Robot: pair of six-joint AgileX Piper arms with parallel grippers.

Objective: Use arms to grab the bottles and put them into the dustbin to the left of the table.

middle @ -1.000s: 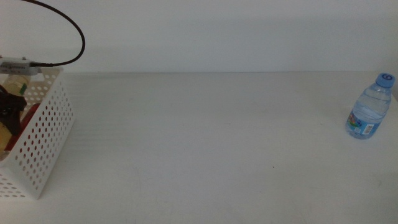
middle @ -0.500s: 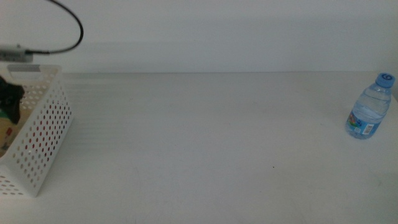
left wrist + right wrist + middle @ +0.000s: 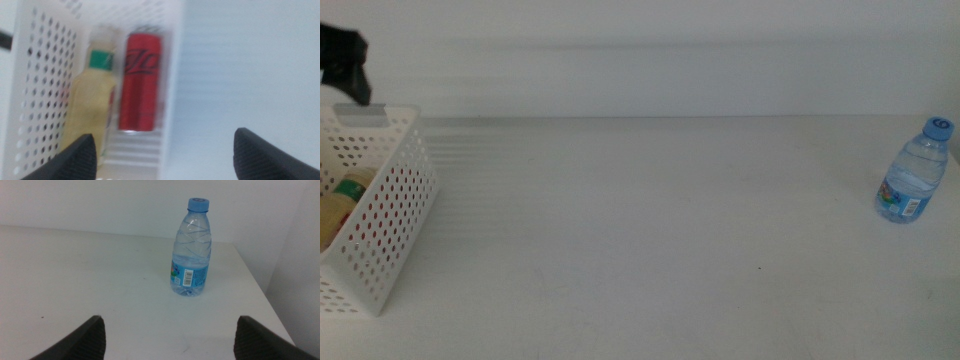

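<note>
A: Left gripper [image 3: 162, 155] is hanging over the bin [image 3: 172, 75], jaws spread, empty. Right gripper [image 3: 170, 335], also spread, is facing the water bottle [image 3: 191, 250] standing near the table's [image 3: 650, 220] right edge.

B: Approach level, closing around its middle. Count?

A: Two in the bin: yellow bottle [image 3: 90, 107], red can [image 3: 141, 82]. One outside.

The red can [image 3: 139, 82], lying in the white basket [image 3: 40, 75], carries dark script lettering along its side, too blurred to read. The water bottle [image 3: 190, 250] standing on the table [image 3: 90, 280] has a blue label with a white barcode patch; its digits and any brand name are too small to make out. Nothing else bears writing.
</note>
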